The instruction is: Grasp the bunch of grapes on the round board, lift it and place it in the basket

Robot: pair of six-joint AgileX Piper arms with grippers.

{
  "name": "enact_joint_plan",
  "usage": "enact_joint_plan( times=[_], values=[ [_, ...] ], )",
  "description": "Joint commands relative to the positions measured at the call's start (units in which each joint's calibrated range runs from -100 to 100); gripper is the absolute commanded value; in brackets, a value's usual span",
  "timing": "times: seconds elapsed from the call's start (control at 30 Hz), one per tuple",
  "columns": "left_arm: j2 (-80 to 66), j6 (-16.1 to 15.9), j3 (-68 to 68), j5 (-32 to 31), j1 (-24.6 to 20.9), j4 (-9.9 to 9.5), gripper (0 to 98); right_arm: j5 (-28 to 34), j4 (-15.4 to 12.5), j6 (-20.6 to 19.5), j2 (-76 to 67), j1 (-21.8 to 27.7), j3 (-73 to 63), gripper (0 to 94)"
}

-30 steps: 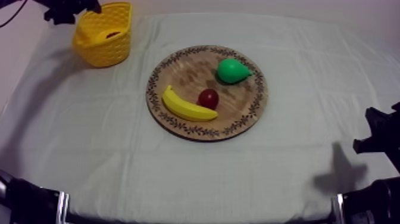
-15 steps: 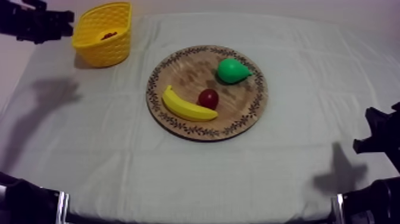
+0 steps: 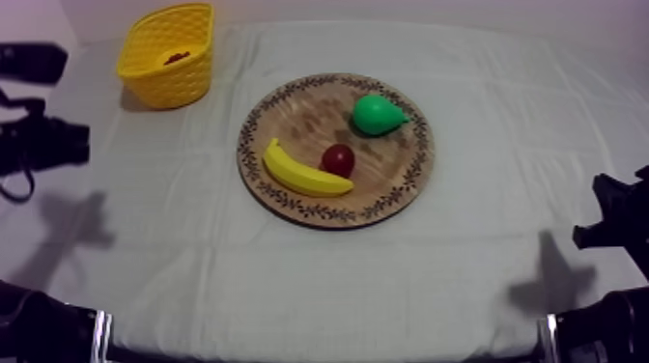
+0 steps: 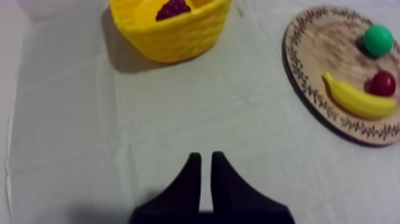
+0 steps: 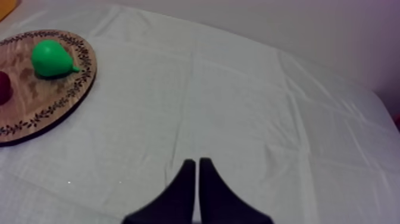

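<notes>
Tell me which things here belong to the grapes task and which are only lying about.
Belong to the task: bunch of grapes, already in the yellow basket; wooden board.
Only lying about: banana, pear, small red fruit, all on the board.

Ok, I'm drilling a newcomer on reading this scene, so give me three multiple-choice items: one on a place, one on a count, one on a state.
1. Where is the bunch of grapes?
A. on the table
B. in the yellow basket
C. held by an arm

2. How many fruits lie on the wooden board?
A. three
B. two
C. four

3. How is the right pincer?
A. open
B. shut on a fruit
C. shut on nothing

Key: 1 B, the grapes lie inside the basket. 2 A, the banana, pear and small red fruit. 3 C, it forms a narrow wedge holding nothing.
</notes>
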Motion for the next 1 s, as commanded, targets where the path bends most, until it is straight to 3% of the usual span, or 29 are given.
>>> enact_joint_plan(
  times=[0.0, 0.3, 0.6, 0.7, 0.83, 0.97],
  values=[
    [-8.07, -0.96, 6.79, -0.03, -0.13, 0.15, 1.5, 0.03, 0.01, 0.02, -0.02, 0.01, -0.01, 0.5],
    [-27.71, 0.36, 17.16, -0.02, -1.71, -0.48, 0.1, 0.03, 0.01, 0.02, -0.02, 0.01, -0.01, 0.5],
    [-39.84, 7.07, 20.53, -1.5, 1.52, -10.04, 0.0, 0.03, 0.01, 0.02, -0.02, 0.01, -0.01, 0.5],
    [-42.88, 8.36, 21.15, -0.78, 1.21, -11.74, 0.0, 0.03, 0.01, 0.02, -0.02, 0.01, -0.01, 0.5],
    [-46.42, 9.96, 21.81, 1.11, 0.89, -12.6, 0.0, 0.03, 0.01, 0.02, -0.02, 0.01, -0.01, 0.5],
    [-49.39, 13.48, 21.78, 4.35, 0.97, -13.78, 0.0, 0.03, 0.01, 0.0, -0.02, 0.01, -0.01, 0.5]
  ],
)
